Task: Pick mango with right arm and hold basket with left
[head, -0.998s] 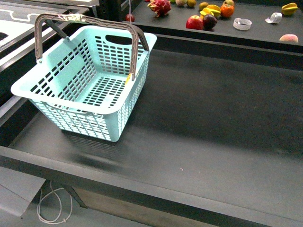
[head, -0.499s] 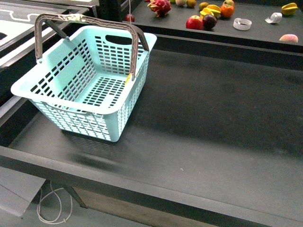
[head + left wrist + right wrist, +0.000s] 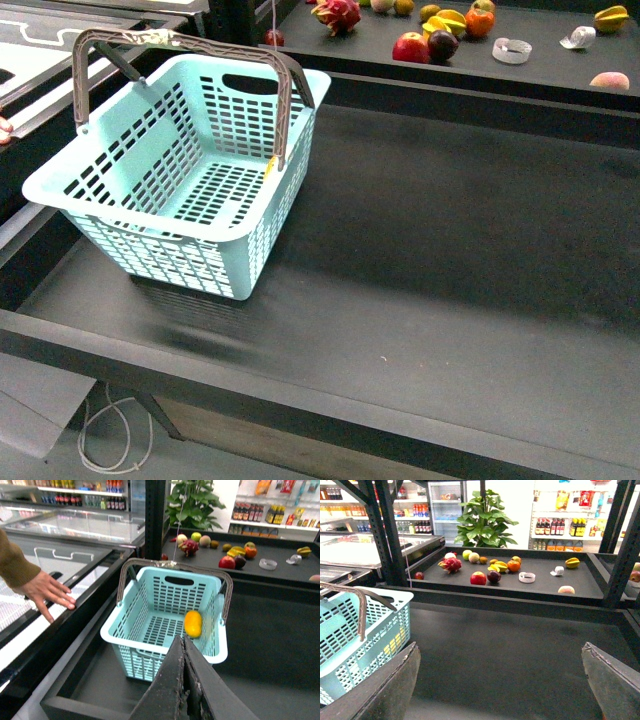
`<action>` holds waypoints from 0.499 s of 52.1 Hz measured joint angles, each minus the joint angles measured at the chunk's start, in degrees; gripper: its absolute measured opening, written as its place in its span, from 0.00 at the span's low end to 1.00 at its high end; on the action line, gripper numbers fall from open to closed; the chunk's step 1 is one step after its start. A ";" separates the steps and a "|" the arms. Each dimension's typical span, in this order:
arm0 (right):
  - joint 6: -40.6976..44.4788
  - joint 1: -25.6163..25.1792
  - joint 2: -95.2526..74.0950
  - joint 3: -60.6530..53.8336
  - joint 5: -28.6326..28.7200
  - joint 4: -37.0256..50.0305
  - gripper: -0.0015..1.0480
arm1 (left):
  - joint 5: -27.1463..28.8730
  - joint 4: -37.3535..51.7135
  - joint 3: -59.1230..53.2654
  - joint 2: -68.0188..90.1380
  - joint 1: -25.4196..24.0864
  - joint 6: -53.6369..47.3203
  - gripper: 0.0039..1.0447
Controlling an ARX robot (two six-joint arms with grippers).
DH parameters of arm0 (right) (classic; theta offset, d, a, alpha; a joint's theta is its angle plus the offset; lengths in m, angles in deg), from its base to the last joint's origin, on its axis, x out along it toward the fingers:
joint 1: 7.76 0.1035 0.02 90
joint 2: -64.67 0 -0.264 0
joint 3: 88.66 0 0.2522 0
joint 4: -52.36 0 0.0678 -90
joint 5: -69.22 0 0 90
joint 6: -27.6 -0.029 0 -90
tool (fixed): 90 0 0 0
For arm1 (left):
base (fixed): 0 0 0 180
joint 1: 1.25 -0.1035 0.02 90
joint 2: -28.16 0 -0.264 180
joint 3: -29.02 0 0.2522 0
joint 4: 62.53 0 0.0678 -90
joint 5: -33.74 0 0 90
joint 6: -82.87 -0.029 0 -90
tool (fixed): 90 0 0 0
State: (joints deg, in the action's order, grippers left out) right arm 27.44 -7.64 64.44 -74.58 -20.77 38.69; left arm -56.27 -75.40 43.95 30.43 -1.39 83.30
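The smooth yellow oval mango [image 3: 193, 623] is lying inside the light turquoise slotted plastic basket [image 3: 150, 642], against the wall on the robot's right side; in the front view only a yellow sliver of it [image 3: 270, 166] is showing behind a handle. The basket's two grey-brown arched handles [image 3: 180, 42] are standing upright, and the basket is sitting on the dark tabletop [image 3: 450, 260], toward its left part. The left tool [image 3: 184, 690] is hanging above and near the basket's near rim, touching nothing, its black fingers [image 3: 172, 680] pressed together with nothing between them. The right tool [image 3: 502, 680] is spreading wide over bare tabletop beside the basket, gripping nothing. On the raised black shelf [image 3: 540, 70] beyond are lying a red apple [image 3: 410, 47], a pink dragon fruit [image 3: 338, 14] and other fruit. A person's bare hand [image 3: 47, 592] in a brown sleeve is resting on the freezer edge well apart from the basket
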 joint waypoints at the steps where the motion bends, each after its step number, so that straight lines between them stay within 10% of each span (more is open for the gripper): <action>1: 0.00 0.00 0.00 0.00 0.00 0.00 0.92 | -0.02 -0.37 0.00 -1.25 0.00 0.00 0.02; 26: 0.00 0.00 0.00 0.00 0.02 0.00 0.92 | 0.00 -0.74 0.00 -2.01 0.00 0.00 0.02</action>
State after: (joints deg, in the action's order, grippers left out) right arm 27.44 -7.64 64.44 -74.58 -20.74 38.69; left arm -56.27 -76.15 43.95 28.42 -1.39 83.30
